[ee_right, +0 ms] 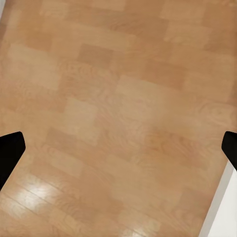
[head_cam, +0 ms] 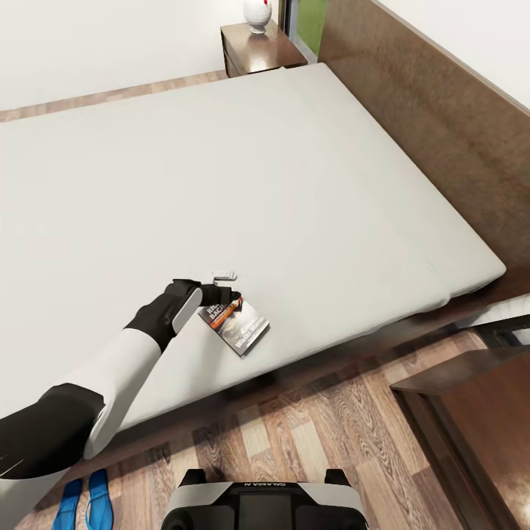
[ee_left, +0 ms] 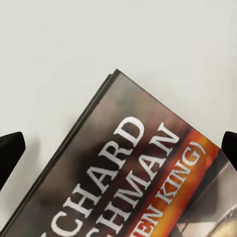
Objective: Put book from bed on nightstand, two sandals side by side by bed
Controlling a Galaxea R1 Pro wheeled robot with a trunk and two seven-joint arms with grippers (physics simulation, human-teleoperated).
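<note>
**Left hand over book near bed's front edge**

Head view: left hand (head_cam: 230, 288) sits at the book (head_cam: 237, 324), which lies flat on the grey mattress of the bed (head_cam: 243, 169) near its front edge. Two blue sandals (head_cam: 82, 505) lie side by side on the floor (head_cam: 309, 434). Nightstand (head_cam: 258, 48) at far corner.

Left wrist view: fingers (ee_left: 10, 150) spread wide, book (ee_left: 133, 177) between, lettering legible.

Right wrist view: right hand (ee_right: 118, 153) fingertips spread over plank floor (ee_right: 118, 98).

The black left gripper (head_cam: 224, 296) covers the far corner of the small dark paperback book with an orange band (head_cam: 240, 325), so its fingers' (ee_left: 11, 152) contact cannot be told. In the left wrist view the book's white title lettering runs off the edge. The two bright blue flat sandals (head_cam: 82, 504) are cut off at the head view's bottom edge.
</note>
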